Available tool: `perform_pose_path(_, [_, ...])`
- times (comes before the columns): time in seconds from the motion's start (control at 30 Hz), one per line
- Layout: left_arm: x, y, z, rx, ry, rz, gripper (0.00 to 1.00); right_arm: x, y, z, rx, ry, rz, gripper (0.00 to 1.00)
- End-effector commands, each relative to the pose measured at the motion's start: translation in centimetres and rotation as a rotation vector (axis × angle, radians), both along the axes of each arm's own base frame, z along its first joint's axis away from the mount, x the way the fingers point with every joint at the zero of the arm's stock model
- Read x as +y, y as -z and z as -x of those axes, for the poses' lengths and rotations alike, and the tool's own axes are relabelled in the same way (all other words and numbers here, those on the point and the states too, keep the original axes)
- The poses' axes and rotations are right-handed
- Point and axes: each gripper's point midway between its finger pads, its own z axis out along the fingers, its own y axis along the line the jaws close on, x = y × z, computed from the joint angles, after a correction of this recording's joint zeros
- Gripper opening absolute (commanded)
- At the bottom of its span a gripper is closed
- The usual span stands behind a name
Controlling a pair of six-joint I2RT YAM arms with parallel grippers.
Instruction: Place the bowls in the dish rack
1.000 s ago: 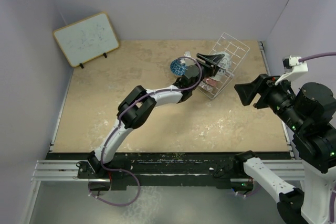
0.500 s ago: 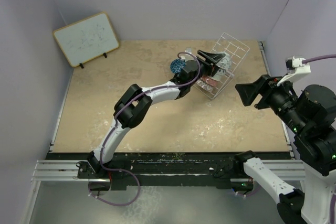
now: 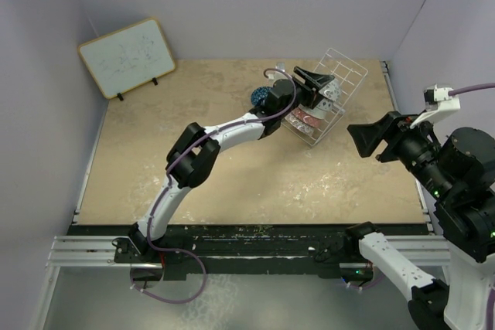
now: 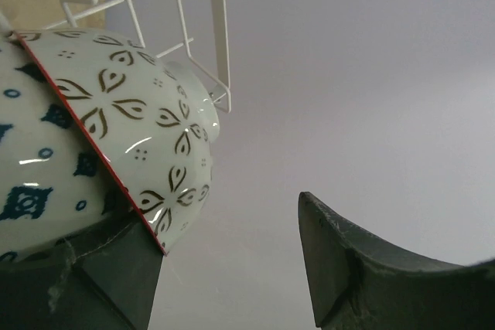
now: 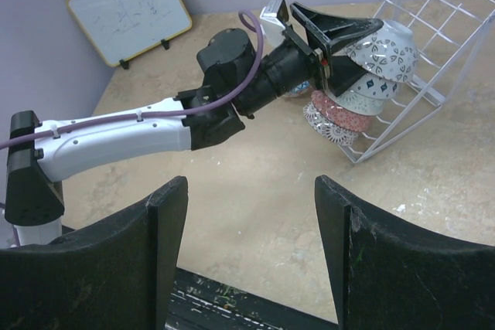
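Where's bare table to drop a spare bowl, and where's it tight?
Free: the table between the left arm and the right hand, in front of the dish rack; also the left side in front of the whiteboard. Crowded: back right, where the left hand is at the stacked bowls in the rack, a blue bowl left of it.

Framed whiteboard [image 3: 126, 57] on a speckled beige table [image 3: 232, 183]
It stands propped on dark feet at the far left corner.
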Motion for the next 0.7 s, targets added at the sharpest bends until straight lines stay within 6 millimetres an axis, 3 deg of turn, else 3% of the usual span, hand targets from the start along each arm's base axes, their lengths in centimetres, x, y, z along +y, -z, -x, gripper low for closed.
perform_pose_path(0.0, [0.4, -5.3, -0.4, -0.088, 0.009, 0.035, 0.69, 0.2, -1.4, 0.2, -0.055, -0.014, -0.025, 0.69])
perform_pose_path(0.17, [0.6, -5.8, -0.1, -0.102, 0.012, 0.020, 0.70, 0.3, -1.3, 0.1, -0.052, -0.014, -0.026, 0.69])
perform_pose_path(0.43, [0.7, -2.6, 0.3, -0.053, 0.023, 0.033, 0.70, 0.3, -1.1, 0.3, -0.044, -0.014, -0.028, 0.69])
perform_pose_path(0.67, [1.6, -3.8, 0.8, -0.073, 0.018, 0.026, 0.71, 0.4, -1.2, 0.3, -0.048, -0.018, -0.033, 0.69])
